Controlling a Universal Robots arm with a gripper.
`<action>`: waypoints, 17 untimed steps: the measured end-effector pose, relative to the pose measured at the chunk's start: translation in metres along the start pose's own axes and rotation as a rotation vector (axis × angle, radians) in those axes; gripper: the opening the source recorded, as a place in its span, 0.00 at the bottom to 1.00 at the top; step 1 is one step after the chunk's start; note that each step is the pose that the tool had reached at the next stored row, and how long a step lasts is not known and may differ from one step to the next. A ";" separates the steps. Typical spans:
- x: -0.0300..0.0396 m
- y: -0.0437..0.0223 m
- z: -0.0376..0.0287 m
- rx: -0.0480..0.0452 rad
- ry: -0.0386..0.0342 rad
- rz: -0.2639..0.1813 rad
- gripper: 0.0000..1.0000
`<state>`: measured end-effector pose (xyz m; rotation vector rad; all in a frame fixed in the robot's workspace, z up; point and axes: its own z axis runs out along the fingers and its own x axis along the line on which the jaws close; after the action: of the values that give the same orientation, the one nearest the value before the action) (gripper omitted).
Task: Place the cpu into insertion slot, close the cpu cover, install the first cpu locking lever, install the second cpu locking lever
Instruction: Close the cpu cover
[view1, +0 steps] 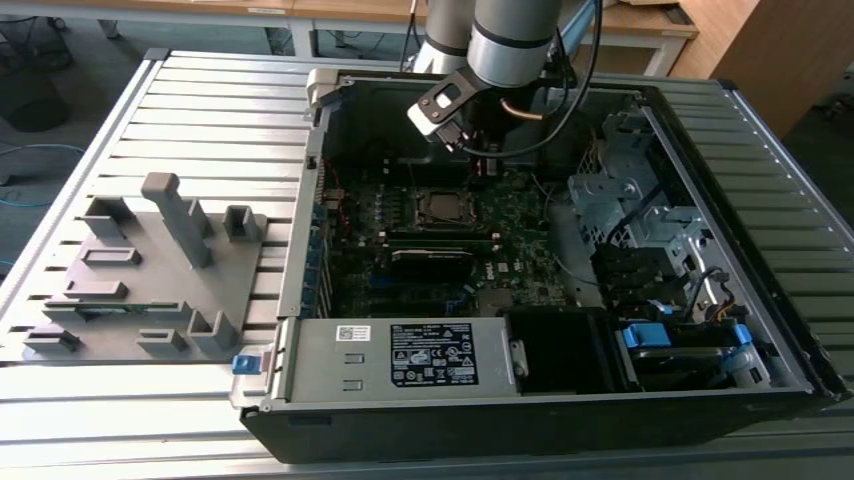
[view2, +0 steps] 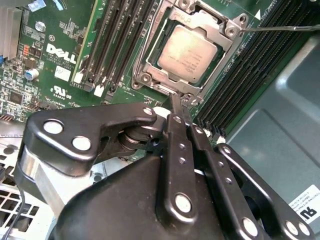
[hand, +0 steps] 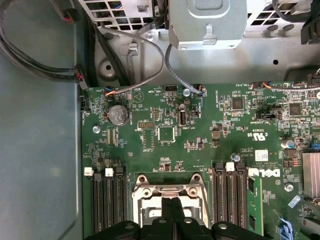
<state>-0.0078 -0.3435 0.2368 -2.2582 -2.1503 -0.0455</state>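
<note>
I am watching the black two-fingered gripper (view2: 177, 100) hovering at the edge of the socket inside the open black computer case (view1: 534, 420).

In the second wrist view I am seeing its fingers (view2: 172, 150) lying pressed together with nothing between them, their tips just beside one edge of the small square silver-rimmed insertion slot (view2: 142, 79) on the green motherboard (view2: 55, 65); I cannot tell whether they are touching it. The cpu (view2: 187, 53), a thin square chip with a pale silvery-grey face, is sitting in that slot. The thin silvery cpu cover frame (view2: 152, 55) is lying down around it, its window showing the chip face. A thin silvery wire lever (view2: 280, 28) is sticking out from one socket corner across the long black memory slots (view2: 245, 75). In the exterior view, the case is resting on a grey slatted table (view1: 200, 110).
</note>
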 end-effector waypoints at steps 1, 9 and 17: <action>0.0000 0.0000 0.0000 0.0005 0.0000 0.000 0.10; -0.0001 -0.0014 0.0002 0.0024 -0.0001 0.000 0.10; -0.0003 -0.0061 0.0005 0.0025 -0.0001 0.000 0.10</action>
<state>-0.0138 -0.3435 0.2363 -2.2569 -2.1492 -0.0427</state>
